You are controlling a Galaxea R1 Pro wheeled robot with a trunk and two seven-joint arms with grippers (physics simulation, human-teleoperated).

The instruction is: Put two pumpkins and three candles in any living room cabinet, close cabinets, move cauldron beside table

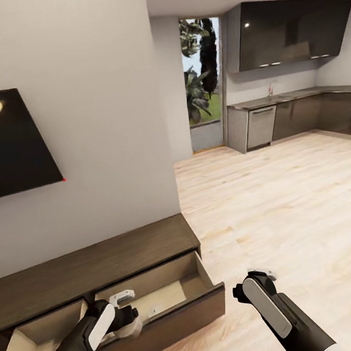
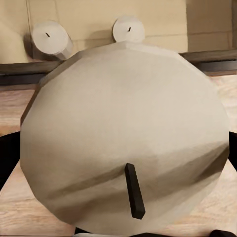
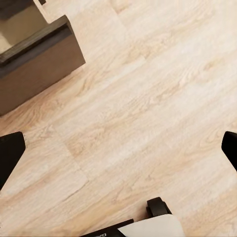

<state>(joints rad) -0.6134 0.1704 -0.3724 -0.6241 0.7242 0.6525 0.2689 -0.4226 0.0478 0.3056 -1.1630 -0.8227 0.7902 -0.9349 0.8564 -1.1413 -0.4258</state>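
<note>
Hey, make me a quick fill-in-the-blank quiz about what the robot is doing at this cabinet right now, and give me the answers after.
1. The left gripper holds a ____ with a dark wick.
2. Inside the open drawer of the cabinet, ____ candles already stand.
3. The right gripper hangs over the wooden ____.
4. On the wall above the cabinet hangs a dark ____.

Answers: candle; two; floor; screen

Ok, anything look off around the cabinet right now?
Nothing damaged or spilled. Both cabinet drawers stand pulled open. The left gripper holds a candle at the drawer edge; two more candles stand upright inside.
</note>
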